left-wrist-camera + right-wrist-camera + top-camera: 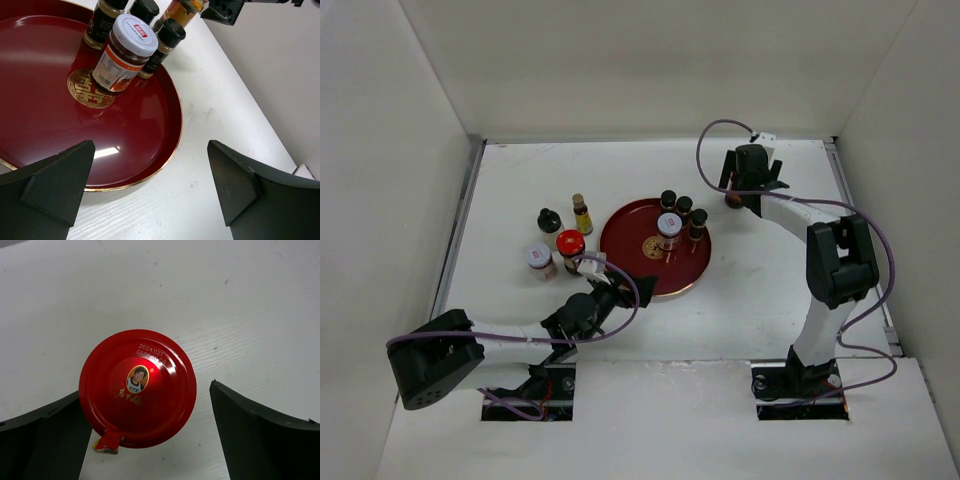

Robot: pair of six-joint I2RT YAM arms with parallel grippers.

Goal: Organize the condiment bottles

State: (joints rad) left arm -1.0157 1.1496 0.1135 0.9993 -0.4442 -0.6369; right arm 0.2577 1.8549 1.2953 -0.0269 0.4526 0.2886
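Observation:
A round red tray (623, 256) holds a white-lidded jar (668, 228) and three dark black-capped bottles (684, 208). Left of it stand a black-capped bottle (549, 220), a slim yellow bottle (582, 213), a red-capped jar (570, 242) and a white-lidded jar (539, 260). My left gripper (613, 288) is open and empty at the tray's near rim (150, 172). My right gripper (740, 192) is open, its jaws either side of a red-capped jar (137, 388) standing right of the tray; there is a gap on the right side.
White walls enclose the table on the left, back and right. The left wrist view shows the white-lidded jar (125, 52) and a black-capped bottle (167, 42) at the tray's far side, with the right gripper (227, 10) beyond.

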